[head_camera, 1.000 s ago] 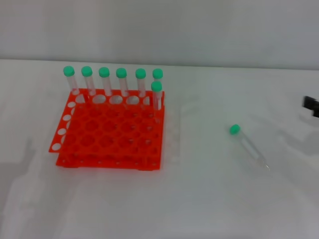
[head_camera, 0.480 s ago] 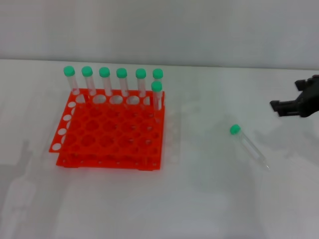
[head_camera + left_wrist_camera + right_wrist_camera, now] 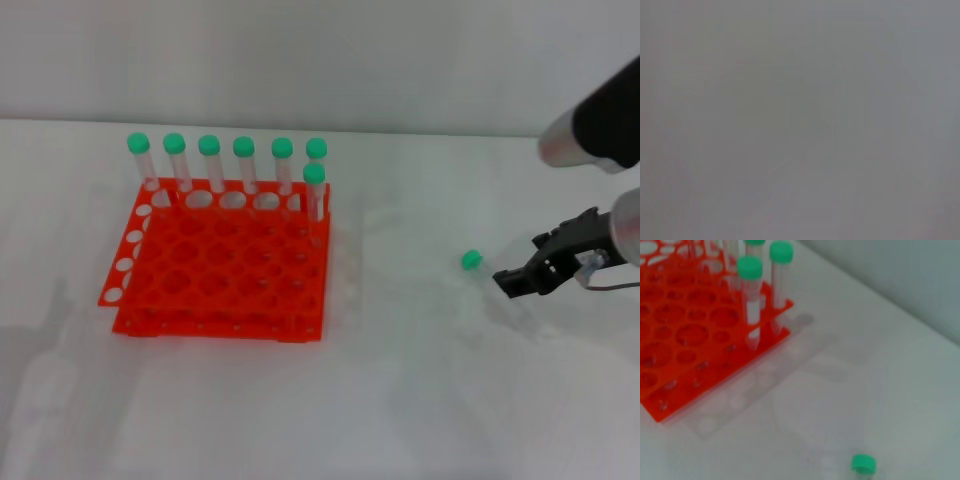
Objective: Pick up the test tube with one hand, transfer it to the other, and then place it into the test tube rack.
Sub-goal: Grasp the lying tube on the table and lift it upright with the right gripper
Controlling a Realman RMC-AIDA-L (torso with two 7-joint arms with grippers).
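Note:
A clear test tube with a green cap (image 3: 471, 261) lies on the white table to the right of the rack; its cap also shows in the right wrist view (image 3: 863, 463). My right gripper (image 3: 518, 263) is low over the tube's body, just right of the cap, with its black fingers apart and nothing in them. It hides part of the tube's body. The orange-red test tube rack (image 3: 215, 275) stands at the left and also shows in the right wrist view (image 3: 685, 335). My left gripper is out of view; the left wrist view shows only flat grey.
Several green-capped tubes (image 3: 244, 150) stand upright along the rack's far row, with one more (image 3: 314, 175) at its right edge. The right arm's forearm (image 3: 600, 125) reaches in from the upper right. A pale wall runs behind the table.
My right gripper has come in from the right edge, moving left and down, to just above the lying tube. The tube and the rack have not moved.

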